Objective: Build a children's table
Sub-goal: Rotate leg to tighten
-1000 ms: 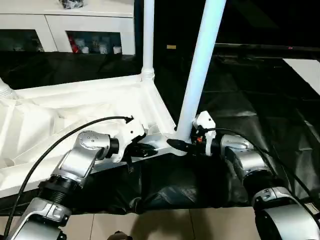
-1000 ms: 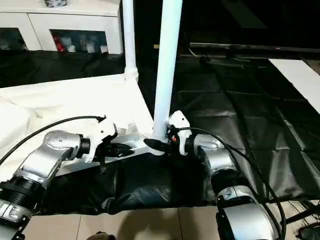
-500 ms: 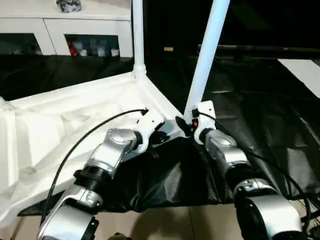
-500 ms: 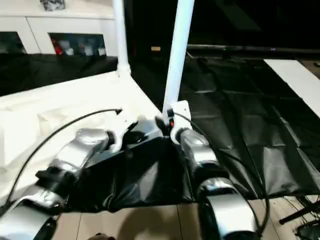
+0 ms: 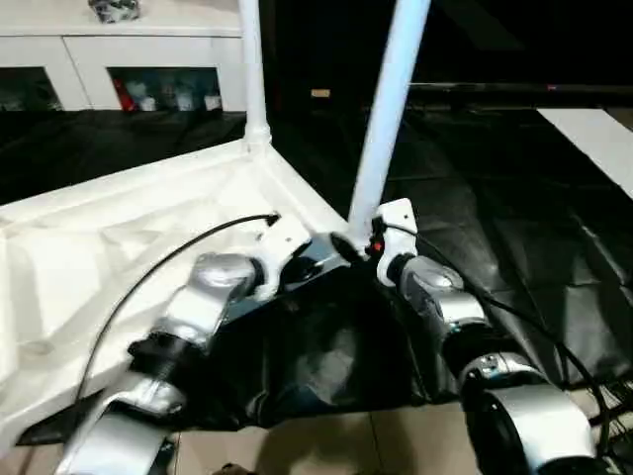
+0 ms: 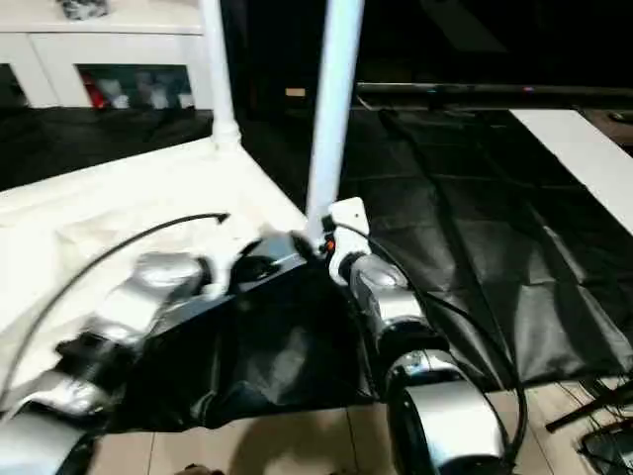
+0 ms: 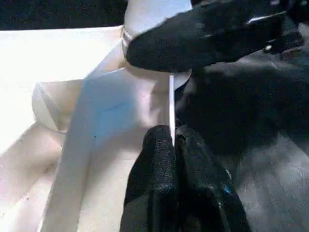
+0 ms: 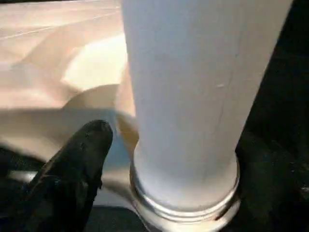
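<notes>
The children's table lies upside down on the black-covered counter, its ribbed underside facing up and its near corner at the counter's front edge. Two white legs stand up out of its corner sockets: the near leg rises from the front corner, leaning slightly, and the far leg stands at the back corner, straighter and thinner-looking from here.

The left gripper reaches in along the tabletop's front rim, just to the left of that near corner. Its two black fingers are pressed together, and in the left wrist view the thin white edge of the rim runs right into the seam between their tips, so they look pinched on the rim's edge.

The right gripper comes in from the other side, at the foot of the near leg. In the right wrist view one black finger sits beside the leg's base, next to the collar where the leg enters the socket; the other finger is out of that picture, but they stand well apart and do not grip the leg.

Behind the counter, a white cabinet with glass doors stands against the wall, small things showing on its shelf.
</notes>
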Tool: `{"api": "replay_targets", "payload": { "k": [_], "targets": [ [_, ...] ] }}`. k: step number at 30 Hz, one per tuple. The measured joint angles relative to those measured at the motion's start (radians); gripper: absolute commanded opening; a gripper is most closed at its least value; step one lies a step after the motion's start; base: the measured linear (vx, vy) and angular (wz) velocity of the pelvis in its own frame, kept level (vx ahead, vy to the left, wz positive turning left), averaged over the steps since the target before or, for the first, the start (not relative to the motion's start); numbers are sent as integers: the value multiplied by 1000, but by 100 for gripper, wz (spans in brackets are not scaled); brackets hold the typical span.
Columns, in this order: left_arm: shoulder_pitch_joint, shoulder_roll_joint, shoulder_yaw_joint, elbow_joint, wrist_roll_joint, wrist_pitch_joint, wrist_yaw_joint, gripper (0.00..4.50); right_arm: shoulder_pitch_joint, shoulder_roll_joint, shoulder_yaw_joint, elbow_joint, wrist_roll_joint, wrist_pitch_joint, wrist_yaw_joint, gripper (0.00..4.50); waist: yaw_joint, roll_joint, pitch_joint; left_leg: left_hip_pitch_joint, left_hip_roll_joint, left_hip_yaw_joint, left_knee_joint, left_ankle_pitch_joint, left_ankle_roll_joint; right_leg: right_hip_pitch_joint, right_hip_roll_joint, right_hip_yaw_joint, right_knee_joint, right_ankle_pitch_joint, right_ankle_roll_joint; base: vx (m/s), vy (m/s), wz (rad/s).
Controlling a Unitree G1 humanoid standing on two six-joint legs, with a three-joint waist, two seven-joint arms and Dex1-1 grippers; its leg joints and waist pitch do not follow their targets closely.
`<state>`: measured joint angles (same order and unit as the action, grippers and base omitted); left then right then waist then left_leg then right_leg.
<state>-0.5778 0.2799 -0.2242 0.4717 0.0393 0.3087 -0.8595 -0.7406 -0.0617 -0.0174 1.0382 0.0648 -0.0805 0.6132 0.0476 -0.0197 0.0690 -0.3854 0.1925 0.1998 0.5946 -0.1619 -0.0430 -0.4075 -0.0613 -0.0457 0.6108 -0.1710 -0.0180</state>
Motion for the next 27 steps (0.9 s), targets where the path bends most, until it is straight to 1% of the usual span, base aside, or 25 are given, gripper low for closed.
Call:
{"api": "replay_targets", "payload": {
  "k": [2,4,7,9,11,13,15,17,18,20,23,27],
  "targets": [
    [21,24,-5,-29,-14,-4,-55,0,13,-28,26,-13,-2,-9,93,404,3,0,0,0,0,0,0,0,0,0,0,0,0,0,0,0,0,0],
    [29,38,-13,-42,-24,-7,-96,0,28,-45,30,-30,-1,-14,164,404,9,0,0,0,0,0,0,0,0,0,0,0,0,0,0,0,0,0],
    [44,78,-19,-60,-47,-12,-168,0,67,-89,57,-87,6,-12,321,404,16,0,0,0,0,0,0,0,0,1,0,0,0,0,0,0,0,0],
    [59,108,-21,-78,-67,-10,-227,0,88,-122,81,-126,14,0,431,404,18,0,0,0,0,0,0,0,0,1,0,0,0,0,-1,0,0,0],
    [64,130,-28,-90,-78,-6,-269,0,99,-140,100,-150,21,11,500,404,21,0,0,0,0,0,0,0,0,1,0,0,1,0,-1,0,0,0],
    [67,141,-32,-96,-84,-1,-298,0,110,-154,111,-174,26,23,554,372,30,0,0,0,0,0,0,0,0,1,0,0,1,1,-1,0,0,0],
    [68,146,-37,-101,-85,1,-322,0,116,-175,124,-194,26,36,598,372,41,-1,0,0,0,0,0,0,0,1,0,0,1,0,-1,0,0,0],
    [69,152,-39,-106,-86,7,-337,0,121,-186,132,-207,25,44,622,346,45,-1,0,0,0,0,0,0,0,1,0,0,1,0,-1,0,0,0],
    [70,156,-42,-108,-89,12,-346,0,124,-189,135,-216,25,49,635,334,46,-1,0,0,0,0,0,0,0,1,-1,0,1,0,-1,0,0,0],
    [71,162,-47,-114,-93,16,-354,0,132,-195,140,-230,24,52,640,327,48,-1,0,0,0,0,0,0,0,1,-1,0,0,0,-1,0,0,0],
    [78,167,-49,-125,-95,21,-362,0,144,-200,143,-248,24,54,648,294,48,-2,0,0,0,0,0,0,0,1,-1,0,0,0,-1,0,0,0],
    [81,169,-49,-127,-101,23,-370,0,147,-202,144,-254,25,61,657,270,48,-2,0,0,0,0,0,0,0,1,-1,0,0,0,0,0,0,0]
  ]
}}
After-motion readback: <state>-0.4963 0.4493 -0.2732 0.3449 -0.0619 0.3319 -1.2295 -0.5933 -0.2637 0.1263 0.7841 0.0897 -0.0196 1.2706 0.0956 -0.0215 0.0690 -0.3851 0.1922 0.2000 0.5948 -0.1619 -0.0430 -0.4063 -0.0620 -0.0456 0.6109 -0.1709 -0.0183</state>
